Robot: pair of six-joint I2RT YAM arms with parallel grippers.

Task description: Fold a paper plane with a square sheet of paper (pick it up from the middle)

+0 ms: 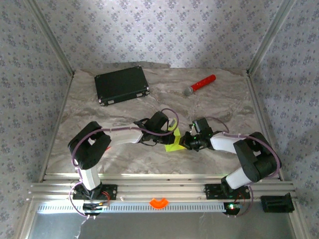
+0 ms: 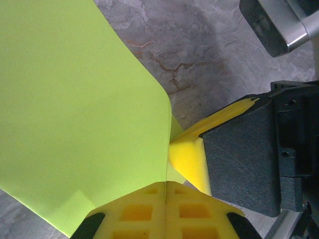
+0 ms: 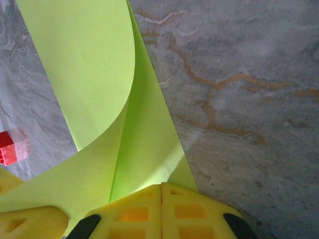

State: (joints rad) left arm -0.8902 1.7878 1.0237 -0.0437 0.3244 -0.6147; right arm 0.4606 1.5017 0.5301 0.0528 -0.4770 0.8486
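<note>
At centre, both jaws clamp the lime sheet (image 1: 173, 145); black case (image 1: 122, 84) sits closed

1. We count two robot arms: the left arm (image 1: 119, 135) and the right arm (image 1: 234, 144).
2. We see one lime-green paper sheet (image 1: 173, 145).
3. One black case (image 1: 122, 84).
4. One red-handled microphone (image 1: 199, 84).
5. One small red block (image 3: 9, 148).

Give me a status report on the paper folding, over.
Left gripper, right gripper: both shut on paper. Paper curled over, mid-fold. Red block close by, not blocking.
</note>
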